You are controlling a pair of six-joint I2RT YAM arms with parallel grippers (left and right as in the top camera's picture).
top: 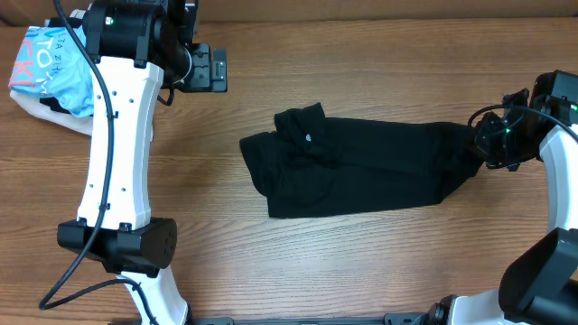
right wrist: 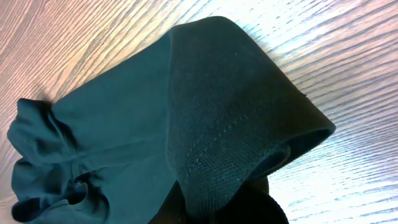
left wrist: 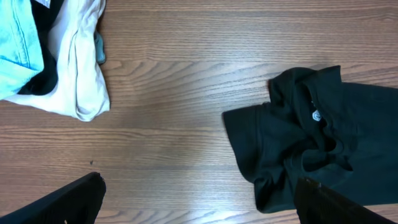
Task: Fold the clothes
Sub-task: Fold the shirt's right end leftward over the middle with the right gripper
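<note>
The clothes are one black shirt-like garment lying partly folded across the middle of the table, a small white tag showing near its collar. At the garment's right end my right gripper is shut on the black fabric. In the right wrist view a fold of that cloth drapes over the fingers and hides them. My left gripper hovers open at the far left, away from the garment. From the left wrist the collar end lies to the right, beyond the wide-apart fingertips.
A light blue printed garment lies on a cream one at the far left corner; the cream garment is also in the left wrist view. The left arm stretches along the table's left side.
</note>
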